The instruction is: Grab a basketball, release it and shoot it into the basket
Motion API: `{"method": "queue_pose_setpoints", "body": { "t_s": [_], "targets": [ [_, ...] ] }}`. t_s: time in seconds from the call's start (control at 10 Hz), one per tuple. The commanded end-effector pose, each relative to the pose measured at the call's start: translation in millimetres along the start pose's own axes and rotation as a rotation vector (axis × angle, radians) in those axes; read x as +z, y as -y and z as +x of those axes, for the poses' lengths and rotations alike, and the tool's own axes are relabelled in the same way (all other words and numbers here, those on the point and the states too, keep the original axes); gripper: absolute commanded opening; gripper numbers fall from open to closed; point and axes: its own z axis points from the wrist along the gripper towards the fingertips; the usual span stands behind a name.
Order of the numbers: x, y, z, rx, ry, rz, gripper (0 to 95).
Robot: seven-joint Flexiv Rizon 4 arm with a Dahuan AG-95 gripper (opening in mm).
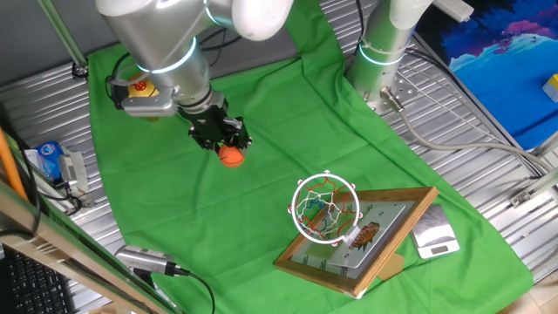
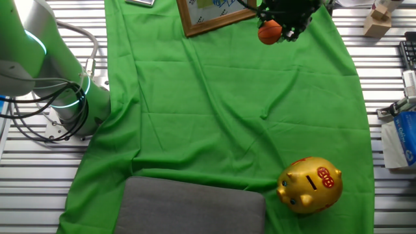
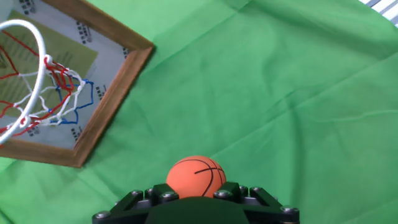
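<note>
The small orange basketball (image 1: 231, 156) with thin dark lines sits between the black fingers of my gripper (image 1: 224, 139), held above the green cloth. It also shows in the other fixed view (image 2: 270, 31) and at the bottom of the hand view (image 3: 196, 177). The gripper (image 3: 196, 199) is shut on the ball. The basket (image 1: 325, 208) has a white ring rim and a red-and-white net on a wooden-framed backboard (image 1: 370, 246). It lies to the right of the gripper, apart from it. In the hand view the basket (image 3: 28, 81) is at the upper left.
A green cloth (image 1: 261, 113) covers the slatted metal table. A gold piggy bank (image 2: 310, 184) stands at the far side from the basket. A grey pad (image 2: 192, 207) lies on the cloth edge. The arm's base (image 1: 384, 48) stands at the back.
</note>
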Motion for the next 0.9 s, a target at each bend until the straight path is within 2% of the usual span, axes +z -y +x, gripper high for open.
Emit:
{"method": "queue_pose_setpoints", "body": {
  "t_s": [0.1, 0.3, 0.5, 0.9],
  "targets": [
    [-8.6, -13.9, -11.0, 0.015, 0.004, -0.015, 0.0],
    [-11.7, -26.5, -24.2, 0.039, 0.014, -0.027, 0.0],
    [-15.3, -47.9, -39.5, 0.083, 0.014, -0.029, 0.0],
    [-25.8, -102.3, -65.9, 0.196, 0.029, -0.047, 0.0]
  ]
}}
